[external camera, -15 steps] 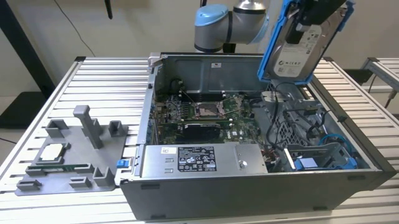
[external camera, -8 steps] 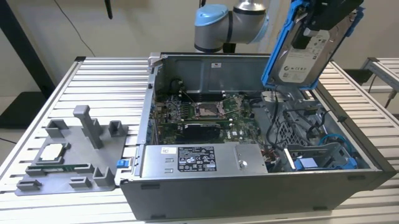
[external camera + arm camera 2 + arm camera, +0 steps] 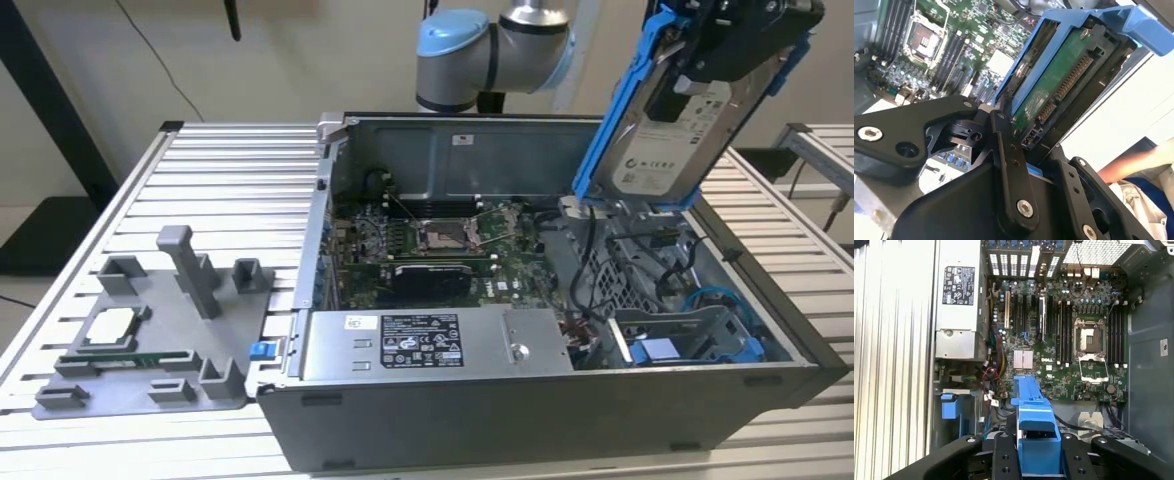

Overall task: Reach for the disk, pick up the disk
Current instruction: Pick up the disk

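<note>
Disk: the disk [image 3: 674,120] hangs in the air above the open computer case [image 3: 534,400], tilted, its white-labelled face toward the exterior camera, blue bracket rails along both long edges.
Claw: the claw [image 3: 741,35] is closed on the upper end of the disk — black fingers [image 3: 1011,170] press on either side of it in the second wrist view, where the green circuit-board underside and the connector row of the disk [image 3: 1054,95] show.
Blue bracket: in the first wrist view the blue bracket [image 3: 1036,435] sits between the two black fingers [image 3: 1003,460], running out from the claw over the case.
Below the claw: the motherboard [image 3: 1054,340] with its bare processor socket [image 3: 1090,340] and a small silver heatsink [image 3: 1023,359].
Power supply: a grey box [image 3: 427,345] with a black-and-white sticker lies in the near part of the case, well below the claw; the print is too small to tell.
Drive bay: an empty-looking grey cage with blue tabs [image 3: 694,345] sits at the case corner beneath the disk.
Away from the claw: a grey fixture [image 3: 160,330] on the slatted tabletop [image 3: 240,160] carries a small square silver chip [image 3: 110,328] — well apart from the case wall.
Label text: a few dark marks on the disk label, not readable.
Person: an arm and blue sleeve [image 3: 1141,175] appear beyond the claw in the second wrist view.
</note>
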Robot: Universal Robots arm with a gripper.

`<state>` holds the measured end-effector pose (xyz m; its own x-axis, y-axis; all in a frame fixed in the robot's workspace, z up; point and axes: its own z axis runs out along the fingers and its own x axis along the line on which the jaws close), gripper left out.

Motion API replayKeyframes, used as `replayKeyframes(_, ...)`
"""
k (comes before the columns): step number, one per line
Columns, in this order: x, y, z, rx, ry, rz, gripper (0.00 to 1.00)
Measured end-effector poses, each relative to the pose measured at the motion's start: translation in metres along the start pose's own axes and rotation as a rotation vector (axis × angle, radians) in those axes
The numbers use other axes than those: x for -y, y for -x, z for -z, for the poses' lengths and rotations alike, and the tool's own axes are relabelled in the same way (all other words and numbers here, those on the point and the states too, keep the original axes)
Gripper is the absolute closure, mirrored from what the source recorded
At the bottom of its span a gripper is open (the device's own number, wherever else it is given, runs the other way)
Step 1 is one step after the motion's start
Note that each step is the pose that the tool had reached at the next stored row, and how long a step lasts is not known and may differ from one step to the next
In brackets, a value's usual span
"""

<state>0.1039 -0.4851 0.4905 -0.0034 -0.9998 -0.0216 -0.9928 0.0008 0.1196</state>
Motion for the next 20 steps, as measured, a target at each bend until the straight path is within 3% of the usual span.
replayKeyframes(8, 0.0064, -0.0241, 0.0004, 0.0000, 0.0118, 0.000, 1.00)
replayKeyframes(12, 0.0074, -0.0403, -0.0006, 0.0014, 0.0132, 0.000, 1.00)
replayKeyframes(18, 0.0086, -0.0663, -0.0076, 0.0152, 0.0132, 0.002, 1.00)
replayKeyframes(20, 0.0088, -0.0716, -0.0107, 0.0200, 0.0129, 0.003, 1.00)
